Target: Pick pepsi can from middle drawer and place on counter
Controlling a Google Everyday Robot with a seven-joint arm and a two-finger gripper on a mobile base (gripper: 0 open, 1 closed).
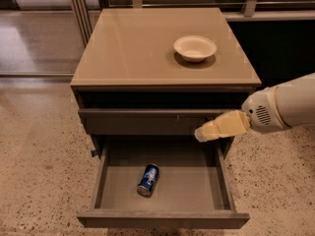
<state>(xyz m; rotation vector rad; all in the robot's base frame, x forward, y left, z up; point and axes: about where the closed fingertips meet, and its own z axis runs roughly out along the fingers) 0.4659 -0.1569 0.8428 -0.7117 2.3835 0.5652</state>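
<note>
The pepsi can (148,179) lies on its side on the grey floor of the open middle drawer (162,219), left of the drawer's centre. The counter (133,48) is the glossy tan top of the cabinet above it. My gripper (201,134) comes in from the right on a white arm. Its cream tip hangs over the drawer's back right part, in front of the closed drawer front above. It is up and to the right of the can and holds nothing.
A cream bowl (195,47) stands on the counter at the back right. The closed upper drawer front (142,121) sits just behind the gripper. Speckled terrazzo floor (39,171) surrounds the cabinet. A metal rail and dark wall (275,33) lie behind.
</note>
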